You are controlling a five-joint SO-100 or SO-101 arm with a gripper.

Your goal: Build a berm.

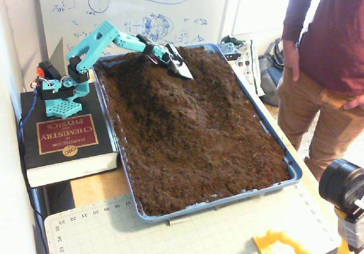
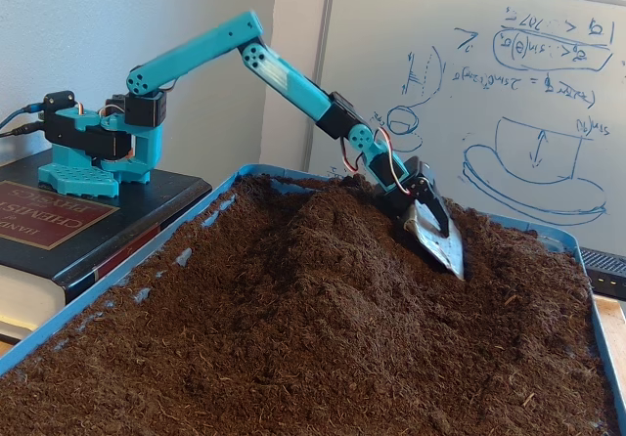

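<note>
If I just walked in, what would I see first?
First, a big blue tray filling the table, heaped with dark brown soil piled into a berm near the whiteboard end. Next, the bright teal robot arm standing on a thick chemistry book, its gripper carrying a shiny metal scoop pushed into the berm's side.

A lab or office: a scribbled whiteboard (image 2: 509, 84), a chemistry handbook (image 1: 65, 143), electronics (image 1: 242, 57) on the bench.
</note>
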